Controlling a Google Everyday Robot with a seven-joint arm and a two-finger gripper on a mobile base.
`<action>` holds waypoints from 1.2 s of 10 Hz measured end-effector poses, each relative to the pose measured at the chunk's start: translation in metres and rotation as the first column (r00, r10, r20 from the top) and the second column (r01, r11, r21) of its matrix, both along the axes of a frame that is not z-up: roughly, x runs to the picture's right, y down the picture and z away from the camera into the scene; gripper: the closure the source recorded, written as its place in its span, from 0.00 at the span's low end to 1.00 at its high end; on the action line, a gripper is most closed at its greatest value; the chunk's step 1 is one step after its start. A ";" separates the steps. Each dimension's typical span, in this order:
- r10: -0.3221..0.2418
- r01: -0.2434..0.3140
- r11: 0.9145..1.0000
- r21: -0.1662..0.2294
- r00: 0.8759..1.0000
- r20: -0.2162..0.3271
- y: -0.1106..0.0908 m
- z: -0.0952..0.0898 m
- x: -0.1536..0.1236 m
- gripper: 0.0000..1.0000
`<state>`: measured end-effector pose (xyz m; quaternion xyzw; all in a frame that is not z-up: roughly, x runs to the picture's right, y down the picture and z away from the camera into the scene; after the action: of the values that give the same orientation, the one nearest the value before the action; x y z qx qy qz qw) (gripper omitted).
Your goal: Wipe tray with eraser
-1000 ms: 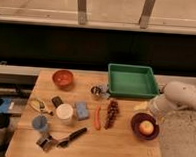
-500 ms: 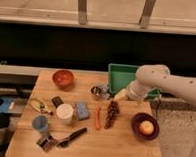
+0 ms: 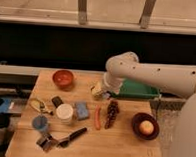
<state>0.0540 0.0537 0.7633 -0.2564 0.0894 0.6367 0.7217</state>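
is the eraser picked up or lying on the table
Lying on the table: the eraser sits beside the white cup, while the gripper hovers apart from it, at the left end of the tray.

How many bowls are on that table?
2. An orange-red bowl sits at the back left; a dark bowl holding a round pale thing sits front right. The gripper hovers between them, and the arm may hide something.

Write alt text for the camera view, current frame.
A white robot arm reaches across a wooden table, its gripper hovering between the green tray and an orange bowl. The dark eraser lies untouched beside a white cup.
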 end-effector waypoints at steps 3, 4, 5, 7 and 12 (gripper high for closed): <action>-0.005 0.005 1.000 0.002 1.000 -0.003 0.000 0.001 0.002 0.20; -0.003 0.003 1.000 0.003 1.000 -0.004 0.000 0.001 0.004 0.20; -0.002 0.002 1.000 0.002 1.000 -0.006 0.000 0.001 0.005 0.20; -0.013 0.013 1.000 0.024 1.000 0.009 -0.008 0.001 0.001 0.20; -0.136 0.125 0.988 0.087 0.981 0.139 -0.046 0.016 -0.091 0.20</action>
<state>-0.0370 0.0073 0.7790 -0.2673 0.0287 0.5707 0.7759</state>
